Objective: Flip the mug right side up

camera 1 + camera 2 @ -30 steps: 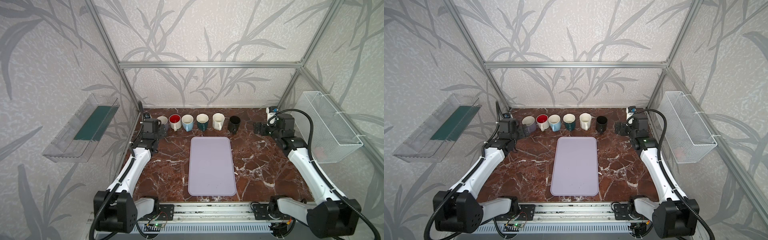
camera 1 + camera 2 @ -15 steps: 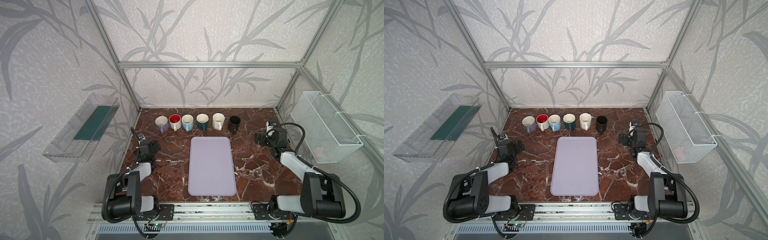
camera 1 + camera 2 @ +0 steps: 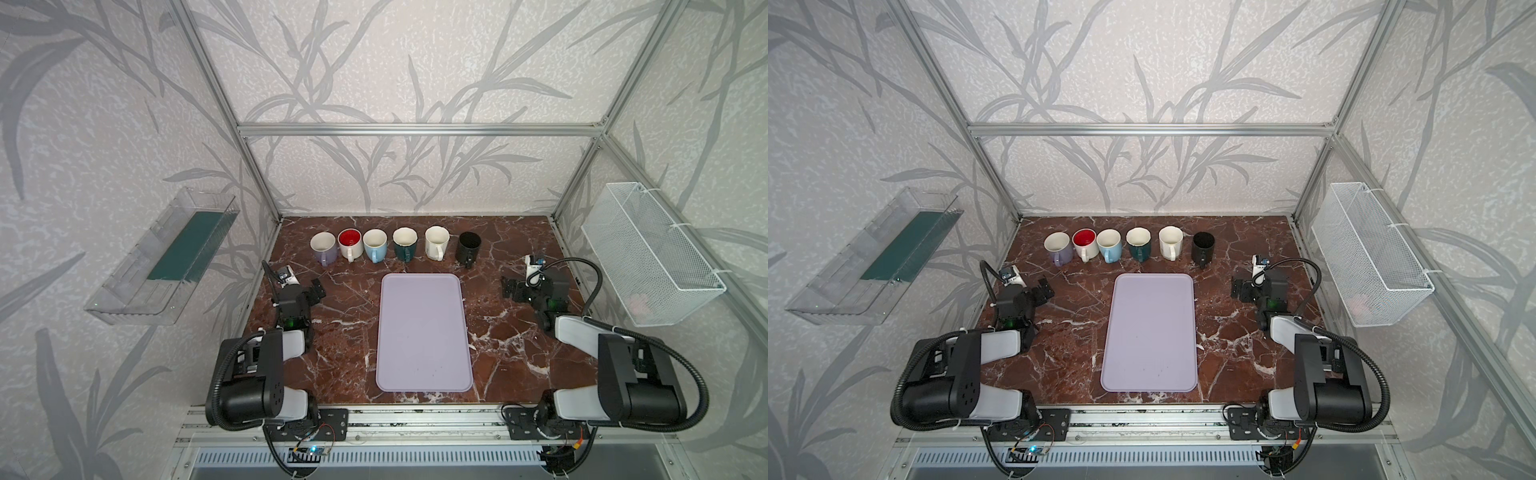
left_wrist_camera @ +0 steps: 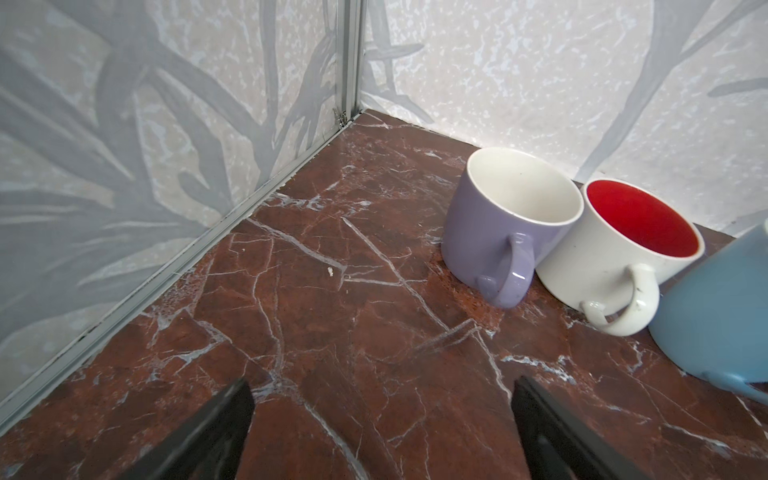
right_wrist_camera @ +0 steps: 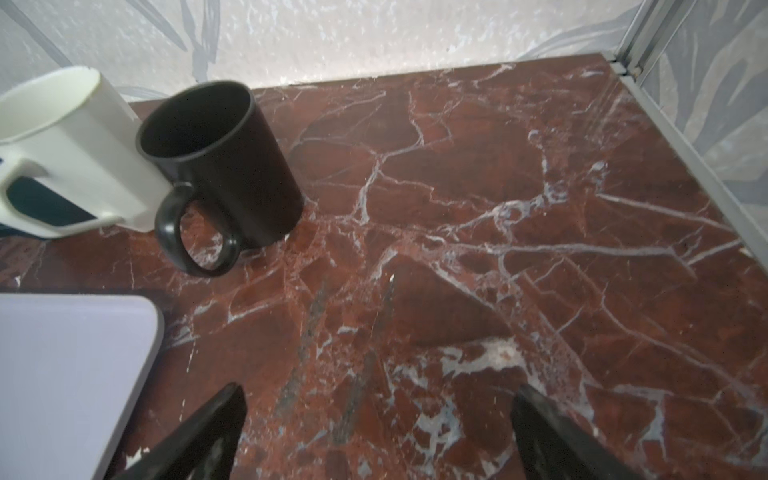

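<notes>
Six mugs stand in a row along the back of the marble table (image 3: 353, 353), all mouth up with handles toward the front. From the left in both top views:
- lilac mug (image 3: 323, 248)
- white mug with red inside (image 3: 349, 245)
- light blue mug (image 3: 375, 247)
- dark teal mug (image 3: 405, 245)
- cream mug (image 3: 436, 243)
- black mug (image 3: 469, 246)

All six sit just beside one another. The black mug stands at the right end. The left wrist view shows the lilac mug (image 4: 498, 224) and the red-inside mug (image 4: 615, 249) side by side. The right wrist view shows the black mug (image 5: 224, 166) upright next to the cream mug (image 5: 70, 145).

A lilac tray (image 3: 424, 332) lies flat mid-table, in front of the row and apart from it.

The left gripper (image 3: 318, 289) sits low over the marble left of the tray, near the lilac mug and in front of it. Its jaws are spread wide and hold nothing, with only bare table between the fingers (image 4: 224, 415). The right gripper (image 3: 508, 286) sits right of the tray's far corner, forward and right of the black mug. Its jaws are also wide apart and grip nothing (image 5: 380, 388).

A wire basket (image 3: 648, 257) hangs on the right wall and a clear bin (image 3: 158, 257) on the left wall.
</notes>
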`<action>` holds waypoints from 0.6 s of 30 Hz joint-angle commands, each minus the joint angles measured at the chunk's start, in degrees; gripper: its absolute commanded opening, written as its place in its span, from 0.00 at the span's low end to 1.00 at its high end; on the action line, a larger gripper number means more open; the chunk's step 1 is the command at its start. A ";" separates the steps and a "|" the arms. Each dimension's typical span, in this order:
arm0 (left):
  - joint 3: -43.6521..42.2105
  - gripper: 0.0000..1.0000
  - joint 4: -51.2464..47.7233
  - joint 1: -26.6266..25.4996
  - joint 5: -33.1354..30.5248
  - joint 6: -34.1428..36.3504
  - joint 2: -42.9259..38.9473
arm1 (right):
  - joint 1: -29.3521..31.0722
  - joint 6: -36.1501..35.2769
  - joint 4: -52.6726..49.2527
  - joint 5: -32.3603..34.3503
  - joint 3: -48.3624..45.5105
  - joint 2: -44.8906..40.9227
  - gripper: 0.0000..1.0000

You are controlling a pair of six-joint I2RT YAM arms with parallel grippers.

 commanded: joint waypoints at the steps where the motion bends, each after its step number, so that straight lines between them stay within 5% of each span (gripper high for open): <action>1: -1.30 0.99 6.44 0.23 2.11 1.62 0.27 | -0.04 -0.15 14.97 -1.75 -3.31 2.17 0.99; 5: -1.20 0.99 6.28 0.22 2.13 1.64 0.44 | 1.08 -3.01 15.44 -5.11 -3.64 2.38 0.99; 10: -0.85 0.99 5.78 0.16 2.04 1.73 0.50 | 4.72 -6.68 27.80 -4.61 -5.50 10.14 0.99; 13: -0.35 0.99 4.96 0.06 1.79 1.88 0.53 | 5.04 -8.31 16.73 -4.28 -2.97 6.54 0.99; 17: -2.34 0.99 7.39 -0.07 7.87 4.78 1.10 | 5.02 -7.68 20.55 -4.15 -3.50 8.26 0.99; 18: -3.90 0.99 15.19 -0.50 8.25 5.54 5.42 | 5.02 -7.68 20.08 -4.15 -3.34 8.10 0.99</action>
